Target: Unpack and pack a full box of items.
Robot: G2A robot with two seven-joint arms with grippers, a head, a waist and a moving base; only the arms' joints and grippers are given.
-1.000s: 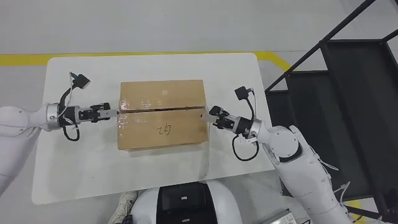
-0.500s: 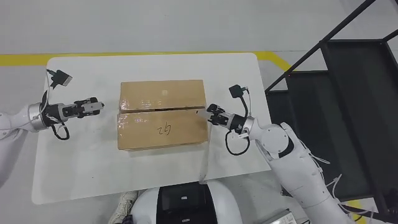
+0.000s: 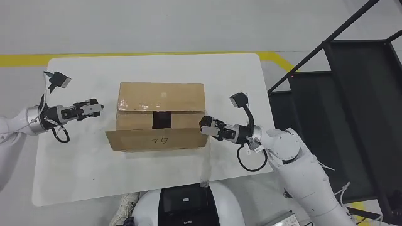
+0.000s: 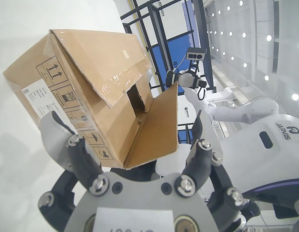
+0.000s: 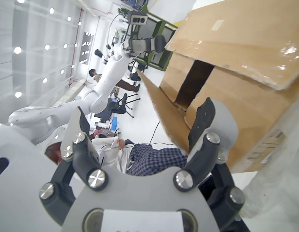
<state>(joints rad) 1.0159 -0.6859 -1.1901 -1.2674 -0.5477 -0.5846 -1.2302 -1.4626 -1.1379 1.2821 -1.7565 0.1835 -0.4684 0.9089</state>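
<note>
Under the cardboard box [image 4: 67, 90], a white table [image 3: 75, 163] with rounded corners, reaching well past the box on every side. Box standing about mid-table, long sides running across. Flat on top of the box, the far top flap [image 3: 162, 94], shiny with tape along its free edge. Raised partway at the box's front wall, the near top flap [image 3: 157, 141], tilted inward, with handwriting on it. Between the two flaps, a dark opening [image 3: 162, 119] into the box; contents too dark to tell. At the box's right end, the right gripper [image 3: 203, 125], its fingers [image 5: 207, 112] spread wide, the end corner of the near top flap between them; touching or not, cannot tell. Off the box's left end, the left gripper [image 3: 98, 107], near the cardboard but apart from it, likewise spread wide, nothing held. On that left end wall of the box, a white label [image 4: 34, 95] and printed handling marks.
</note>
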